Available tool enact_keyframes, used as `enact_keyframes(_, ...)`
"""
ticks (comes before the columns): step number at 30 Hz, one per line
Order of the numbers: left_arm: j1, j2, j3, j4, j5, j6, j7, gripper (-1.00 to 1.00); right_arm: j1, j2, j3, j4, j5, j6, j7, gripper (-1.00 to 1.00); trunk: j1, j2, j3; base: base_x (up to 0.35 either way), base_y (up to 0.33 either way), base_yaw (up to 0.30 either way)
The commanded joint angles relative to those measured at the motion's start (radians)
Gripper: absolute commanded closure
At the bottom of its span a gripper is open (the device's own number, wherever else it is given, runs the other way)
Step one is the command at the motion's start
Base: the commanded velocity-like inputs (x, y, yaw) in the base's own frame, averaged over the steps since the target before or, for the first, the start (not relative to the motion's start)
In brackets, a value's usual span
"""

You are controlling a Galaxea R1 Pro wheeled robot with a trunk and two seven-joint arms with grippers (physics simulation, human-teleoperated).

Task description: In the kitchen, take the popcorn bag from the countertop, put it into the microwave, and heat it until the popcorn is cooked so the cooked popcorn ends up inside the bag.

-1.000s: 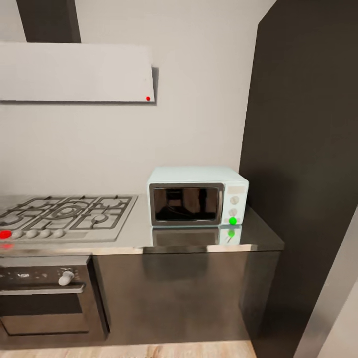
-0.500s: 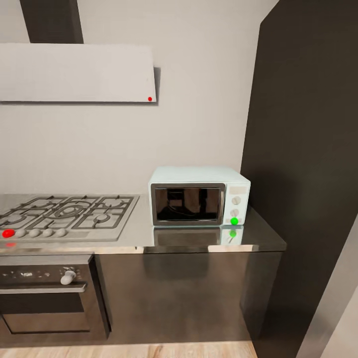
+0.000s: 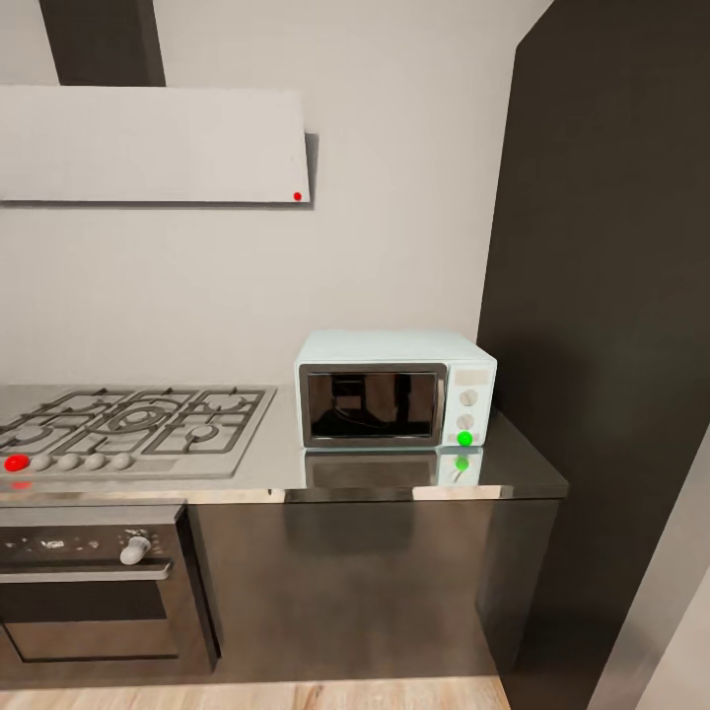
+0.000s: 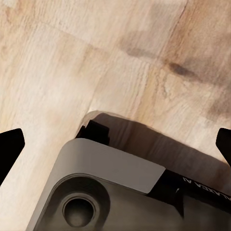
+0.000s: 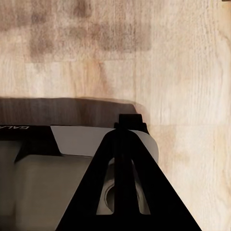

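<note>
The pale mint-blue microwave (image 3: 394, 390) stands at the right end of the grey countertop (image 3: 276, 468), its dark glass door closed and a round green light (image 3: 463, 438) lit under two white dials. The popcorn bag is out of view. My left gripper (image 4: 116, 144) hangs open over the wooden floor (image 4: 96, 48), its dark fingertips (image 4: 9, 147) far apart with nothing between them. My right gripper (image 5: 127, 122) is shut, fingers pressed together and empty, also above the floor.
A gas hob (image 3: 128, 424) with a red knob sits left of the microwave, above a built-in dark oven (image 3: 89, 582). A pale hood (image 3: 148, 143) hangs overhead. A tall dark cabinet (image 3: 611, 296) walls the right side. My grey base (image 4: 120, 192) lies below both grippers.
The whole head view shifted slightly over the first half second, so the camera moved a little. Since then nothing has visibly changed.
</note>
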Motion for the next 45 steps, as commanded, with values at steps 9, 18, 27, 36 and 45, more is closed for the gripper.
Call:
enact_keyframes(9, -0.001, 0.0, -0.008, -0.001, 0.007, 0.003, 0.004, -1.0, -0.001, -0.001, -0.008, 0.002, 0.008, -0.004, 0.003, 1.0, 0.0, -0.001, -0.001, 0.0, 0.0, 0.0)
enact_keyframes(18, 0.0, 0.0, -0.008, -0.001, 0.007, 0.003, 0.004, -1.0, -0.001, -0.001, -0.008, 0.002, 0.008, -0.004, 0.002, 1.0, 0.0, -0.001, -0.001, 0.0, 0.0, 0.0)
enact_keyframes(27, 0.0, 0.0, -0.008, -0.001, 0.007, 0.003, 0.004, -1.0, -0.001, -0.001, -0.008, 0.002, 0.008, -0.004, 0.003, 1.0, 0.0, -0.001, -0.001, 0.0, 0.0, 0.0)
enact_keyframes(36, 0.0, 0.0, -0.008, -0.001, 0.007, 0.003, 0.004, -1.0, -0.001, -0.001, -0.008, 0.002, 0.008, -0.004, 0.003, 1.0, 0.0, -0.001, -0.001, 0.0, 0.0, 0.0)
enact_keyframes(45, -0.001, 0.0, -0.008, -0.001, 0.007, 0.003, 0.004, -1.0, -0.001, -0.001, -0.008, 0.002, 0.008, -0.004, 0.002, 1.0, 0.0, -0.001, -0.001, 0.0, 0.0, 0.0)
